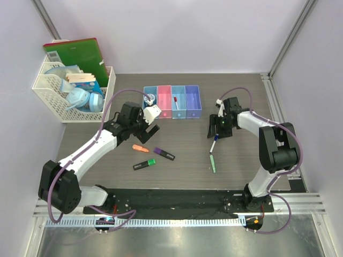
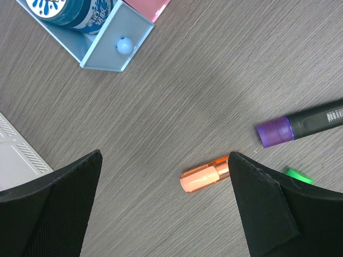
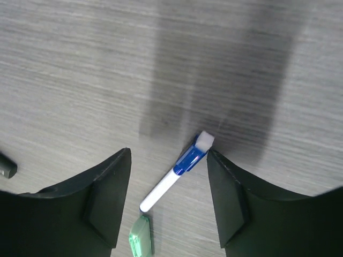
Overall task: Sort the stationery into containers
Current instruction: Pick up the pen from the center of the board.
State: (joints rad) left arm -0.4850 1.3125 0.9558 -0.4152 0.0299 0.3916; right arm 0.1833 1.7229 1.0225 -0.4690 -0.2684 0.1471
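Nearest the overhead camera, the left arm [image 1: 86, 152] and right arm [image 1: 273, 144] reach over the worktop [image 1: 241, 160] toward four joined bins [image 1: 193, 100]. The blue bin [image 1: 150, 107] holds one round blue jar, and the light blue bin [image 1: 178, 110] holds one red-capped marker [image 1: 175, 101]. Loose on the worktop lie three highlighters: an orange highlighter [image 1: 139, 148], a purple-black highlighter [image 1: 164, 153] and a green-black highlighter [image 1: 144, 165]. There are also one blue-capped marker [image 1: 214, 143] and one green pen [image 1: 212, 162]. In the left wrist view, the left hand [image 2: 163, 179] gapes wide and empty, with the orange highlighter [image 2: 206, 175] just beside one finger and the blue bin [image 2: 115, 40] beyond. In the right wrist view, the right hand [image 3: 168, 171] stands with jaws parted astride the blue-capped marker [image 3: 174, 179], pinching nothing yet, and the green pen [image 3: 140, 238] lies near. The step in hand looks like picking up this marker. Next the jaws must press together on its barrel, lift it, and carry it to a bin, probably the one holding the other marker.
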